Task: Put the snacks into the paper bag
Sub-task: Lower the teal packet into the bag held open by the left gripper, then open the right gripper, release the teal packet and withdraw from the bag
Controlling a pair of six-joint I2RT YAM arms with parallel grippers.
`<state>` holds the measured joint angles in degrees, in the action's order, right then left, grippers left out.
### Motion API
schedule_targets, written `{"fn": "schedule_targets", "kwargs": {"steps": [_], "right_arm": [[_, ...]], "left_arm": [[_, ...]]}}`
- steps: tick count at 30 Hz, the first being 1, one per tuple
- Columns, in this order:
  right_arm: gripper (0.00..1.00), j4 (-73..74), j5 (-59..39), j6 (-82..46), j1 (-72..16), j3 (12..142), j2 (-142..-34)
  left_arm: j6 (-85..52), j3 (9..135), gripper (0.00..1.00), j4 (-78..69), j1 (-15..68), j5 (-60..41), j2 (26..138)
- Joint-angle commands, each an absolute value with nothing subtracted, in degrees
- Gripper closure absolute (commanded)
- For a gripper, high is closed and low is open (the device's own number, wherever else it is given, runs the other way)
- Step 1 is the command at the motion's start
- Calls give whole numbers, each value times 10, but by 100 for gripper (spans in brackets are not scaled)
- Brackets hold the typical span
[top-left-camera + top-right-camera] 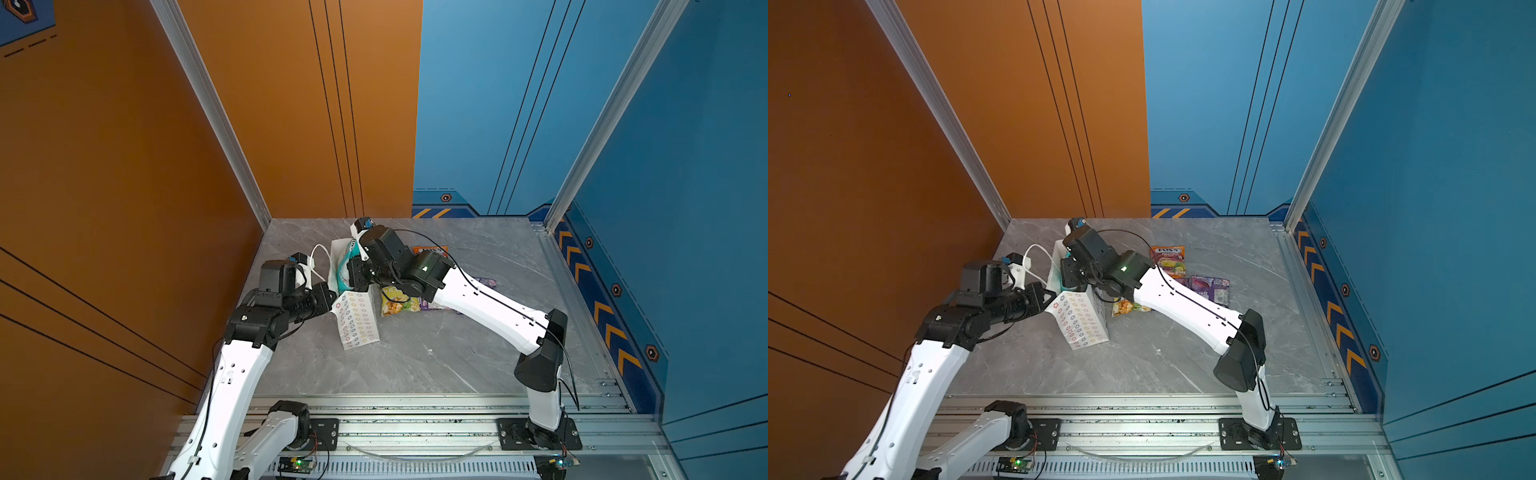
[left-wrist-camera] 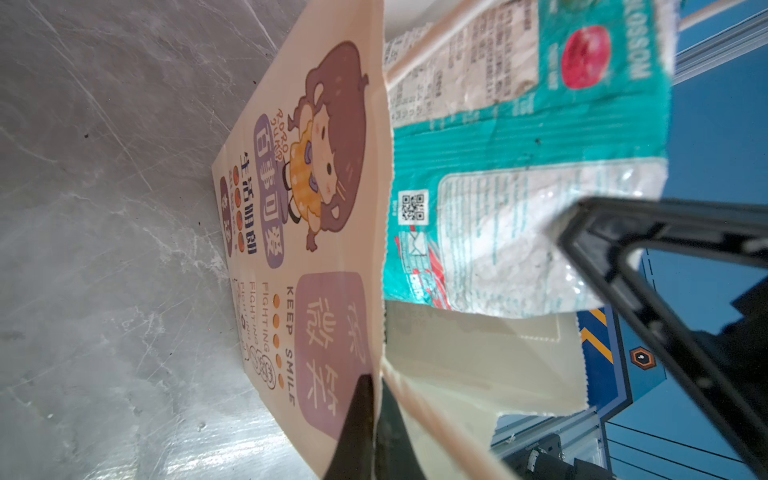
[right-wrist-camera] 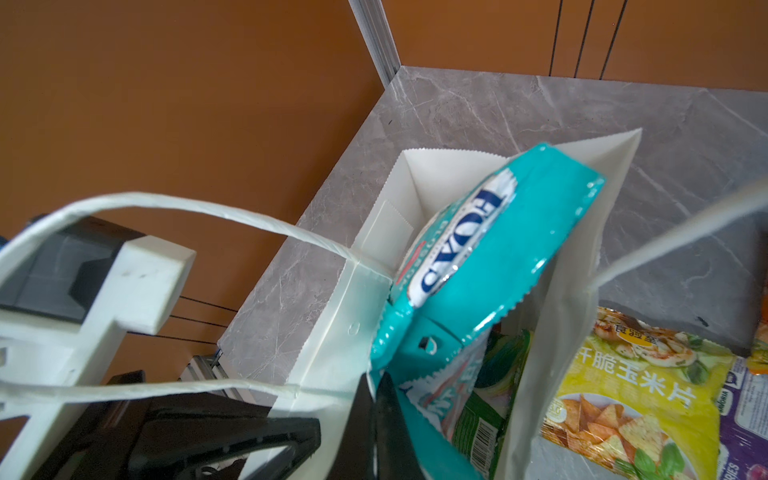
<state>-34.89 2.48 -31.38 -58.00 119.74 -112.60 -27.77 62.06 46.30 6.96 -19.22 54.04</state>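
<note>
Trouble could start on the left: the left gripper (image 2: 372,399) is pinched tight on the rim of the paper bag (image 1: 357,320), and if that thin edge tears or slips free, the bag's mouth may sag. At the mouth, the teal packet (image 3: 478,249) sits half in, and it could catch and spill out. The right gripper (image 3: 376,399) is clamped on that packet's corner. Further right, a yellow packet (image 1: 395,300) and other snacks lie on the table (image 1: 415,357) beside the bag.

White arm (image 1: 490,307) links, black joints (black cables).
</note>
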Motion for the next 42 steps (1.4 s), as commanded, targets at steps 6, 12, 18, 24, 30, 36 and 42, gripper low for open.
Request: {"fn": "schedule_targets", "kwargs": {"steps": [6, 12, 18, 24, 30, 36, 42], "right_arm": [[100, -314, 6, -323, -578, 1215, -1132], [100, -311, -4, -327, -575, 1215, -1137], [70, -309, -7, -334, -560, 1195, -1125], [55, -273, 14, -326, -537, 1120, -1047], [54, -226, 17, -316, -513, 1020, -956], [52, -202, 14, -320, -468, 881, -851], [50, -210, 0, -358, -367, 718, -745]], "left_arm": [[-249, 644, 94, 500, 62, -158, 535], [-252, 646, 94, 499, 62, -160, 536], [-253, 647, 94, 500, 63, -161, 538], [-254, 648, 94, 500, 63, -162, 541], [-255, 651, 94, 499, 64, -165, 546], [-254, 649, 94, 499, 64, -162, 548], [-255, 649, 94, 499, 64, -161, 554]]}}
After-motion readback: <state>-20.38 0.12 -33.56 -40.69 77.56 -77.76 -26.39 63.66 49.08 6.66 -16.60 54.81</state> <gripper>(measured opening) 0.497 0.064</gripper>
